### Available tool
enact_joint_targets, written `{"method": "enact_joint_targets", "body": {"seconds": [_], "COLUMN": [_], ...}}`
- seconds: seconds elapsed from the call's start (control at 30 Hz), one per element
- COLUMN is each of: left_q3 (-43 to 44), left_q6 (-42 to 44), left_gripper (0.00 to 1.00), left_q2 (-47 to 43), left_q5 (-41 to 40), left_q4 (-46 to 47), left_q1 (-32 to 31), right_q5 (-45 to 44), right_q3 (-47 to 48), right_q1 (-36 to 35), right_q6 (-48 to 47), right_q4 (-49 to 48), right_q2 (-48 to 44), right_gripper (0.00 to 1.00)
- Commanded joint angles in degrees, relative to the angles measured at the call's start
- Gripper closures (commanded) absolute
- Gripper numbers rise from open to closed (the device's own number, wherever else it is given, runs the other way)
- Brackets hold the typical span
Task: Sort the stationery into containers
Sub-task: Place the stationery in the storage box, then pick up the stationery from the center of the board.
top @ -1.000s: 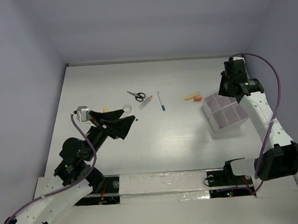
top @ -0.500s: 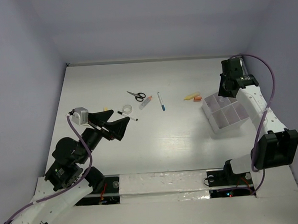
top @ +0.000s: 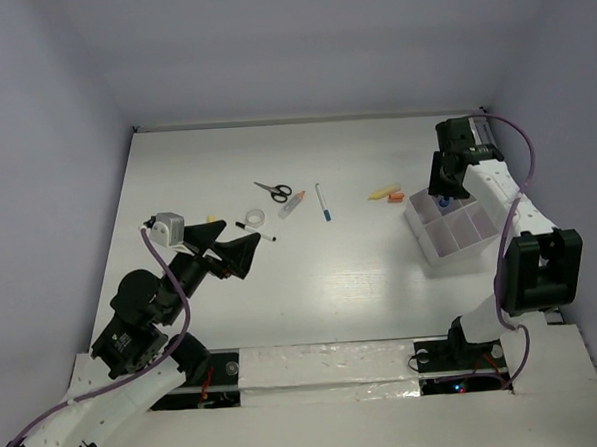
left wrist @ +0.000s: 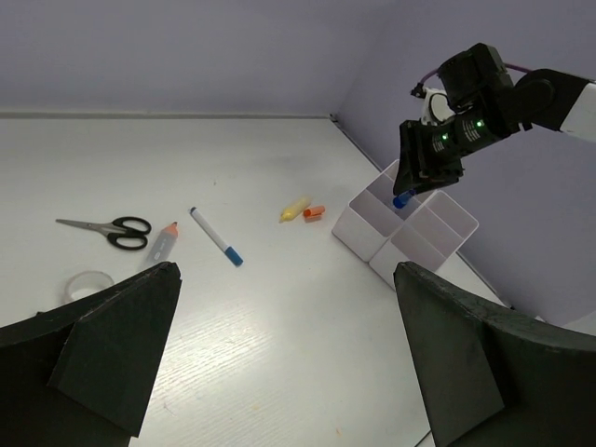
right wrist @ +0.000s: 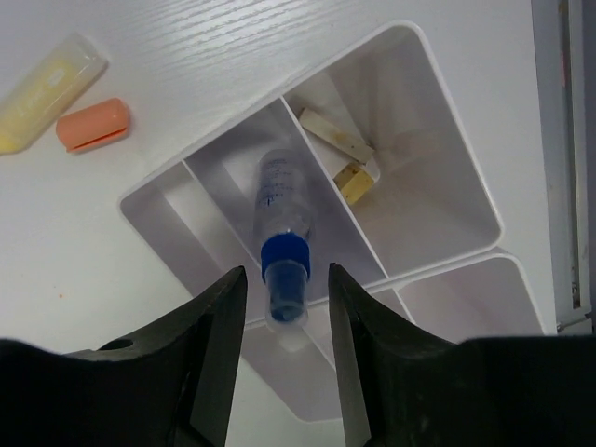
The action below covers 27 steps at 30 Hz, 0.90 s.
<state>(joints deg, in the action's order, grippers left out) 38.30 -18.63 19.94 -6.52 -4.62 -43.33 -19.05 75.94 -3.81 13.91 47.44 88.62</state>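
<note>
My right gripper (right wrist: pixel 284 279) hangs open over the white containers (right wrist: pixel 438 65), its fingers clear on both sides of a clear blue-capped bottle (right wrist: pixel 282 233) that leans into a middle compartment. The same gripper (top: pixel 443 191) shows at the back of the containers (top: pixel 470 243). Left on the table are black-handled scissors (top: pixel 274 191), an orange-capped tube (top: pixel 291 204), a blue-and-white pen (top: pixel 322 202), a white pen with black tip (top: pixel 257 233), and a yellow piece (top: pixel 380 192) beside an orange piece (top: pixel 397 196). My left gripper (top: pixel 252 231) is open, holding nothing, above the table.
A clear tape ring (top: pixel 255 217) lies beside my left fingers. A small yellow piece (top: pixel 211 219) sits left of it. The neighbouring compartment holds a yellow bit (right wrist: pixel 352 182). Purple walls close in the table at the back and both sides.
My right gripper has moved in over the containers and its jaws have spread, letting go of the blue-capped bottle. The left arm shifted slightly and stayed open.
</note>
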Motion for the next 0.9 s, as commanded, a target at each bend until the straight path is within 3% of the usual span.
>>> {"method": "enact_joint_targets", "body": {"seconds": [0.0, 0.27, 0.4, 0.57, 0.87], "left_q3": [0.8, 0.5, 0.5, 0.7, 2.5], "left_q6": [0.5, 0.5, 0.6, 1.1, 5.1], "left_gripper": [0.01, 0.01, 0.01, 0.01, 0.01], "left_q2": [0.7, 1.7, 3.4, 4.9, 7.9], "left_q5": [-0.3, 1.8, 3.7, 3.9, 1.9], "left_q4": [1.2, 2.0, 2.3, 2.3, 1.5], "left_q1": [0.7, 3.3, 5.4, 5.4, 5.4], "right_q5": [-1.4, 6.8, 12.2, 14.5, 17.7], "right_q3": [4.0, 7.2, 6.6, 7.6, 21.6], "right_q1": [0.3, -2.3, -10.0, -18.2, -24.0], "right_q6": [0.0, -1.5, -1.3, -1.0, -2.0], "right_q4": [-2.8, -7.3, -11.7, -17.4, -16.1], "right_q2": [-1.7, -6.5, -6.6, 0.5, 19.3], "right_gripper": [0.49, 0.46, 0.58, 0.69, 0.67]}}
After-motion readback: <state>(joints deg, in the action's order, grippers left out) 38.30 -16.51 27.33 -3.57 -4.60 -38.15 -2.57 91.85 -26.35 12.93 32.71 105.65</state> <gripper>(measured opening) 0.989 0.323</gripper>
